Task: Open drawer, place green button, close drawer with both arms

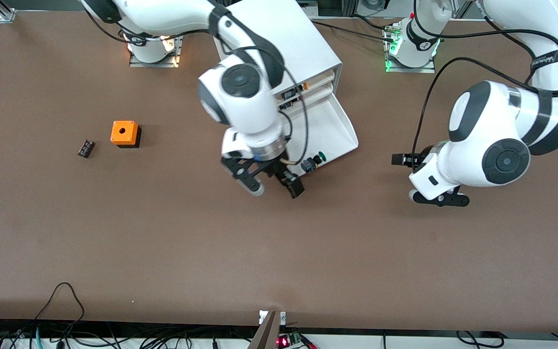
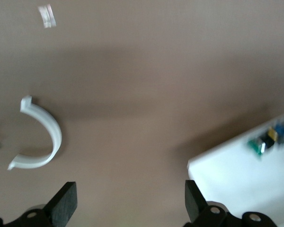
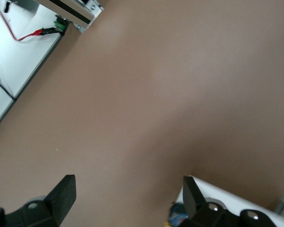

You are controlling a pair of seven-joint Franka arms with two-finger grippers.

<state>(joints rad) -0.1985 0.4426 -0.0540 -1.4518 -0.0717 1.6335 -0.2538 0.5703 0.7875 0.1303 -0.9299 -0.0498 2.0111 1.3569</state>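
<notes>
Seeing the drawer [image 1: 337, 127] pulled out of the cabinet [image 1: 284, 43], reaching toward 5 o'clock in the front view. Finding the button [image 1: 314, 162] lying right at the drawer's front lip, green cap pointing toward 2 o'clock. Not managing to tell whether the whole body is sitting inside the lip.

Finding the right gripper [image 1: 274, 184] released and carrying nothing, hanging over the table [image 1: 162, 242] just beside the drawer front, at about 8 o'clock from the button. Finding the left gripper [image 2: 128, 198] also spread and empty, waiting over bare table at 3 o'clock from the drawer, well apart from it.

Judging the placing as done or nearly done, with the closing left to do.

Worrying mainly about 3 things:
- Pushing the drawer front with a finger crossing the lip and knocking the button out onto the table, since so little margin is showing there.
- Shoving quickly and sending the light button sliding or hopping, or jamming it against the cabinet's rim if any part is overhanging.
- Pressing off-centre on the long shallow drawer with only 1 arm, skewing it in its slot or sliding the whole cabinet.

Leaving the orange box [image 1: 125, 133] and the small black part [image 1: 85, 148] aside, well away at 9 o'clock.
</notes>
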